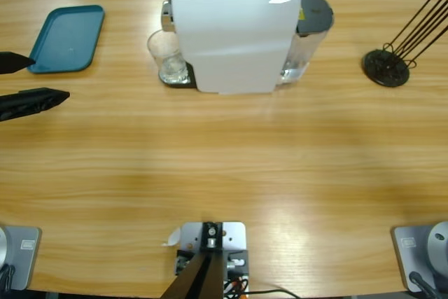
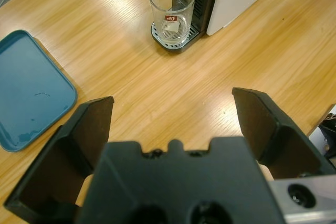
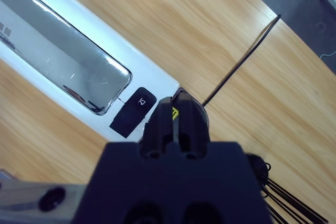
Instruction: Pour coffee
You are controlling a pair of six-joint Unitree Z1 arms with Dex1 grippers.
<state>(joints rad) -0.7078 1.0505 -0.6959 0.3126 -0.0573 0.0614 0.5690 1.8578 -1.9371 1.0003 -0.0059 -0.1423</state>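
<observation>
Glass tumbler (image 2: 171, 10), clear and upright, stands on the slotted drip tray (image 2: 176, 38) of a white coffee machine (image 1: 231, 33). It lies straight ahead of the left gripper (image 2: 173, 124) and well apart from it, with bare wooden table (image 1: 224, 166) between. No dark layer of coffee can be made out through the tumbler's wall; only a small red-and-white label shows there. The left gripper's two black jaws are spread wide and hold nothing. In the high view they enter as two dark tips (image 1: 31, 82) at the left edge of the table. A teal tray (image 2: 26, 95) lies flat off to the side of the left-hand jaw, near it but not touching.

The right gripper (image 3: 176, 121) hangs over the top of the coffee machine, looking down on its chrome lid panel (image 3: 63, 61) and a black button (image 3: 142, 100), which sits just beside the jaw tips. Its jaws are pressed together with nothing between them. A thin black cord (image 3: 241, 59) slants across the table beyond the fingertips. In the high view a black wire stand (image 1: 388, 64) on a round base sits to the side of the machine. The right arm itself does not appear in the high view.
</observation>
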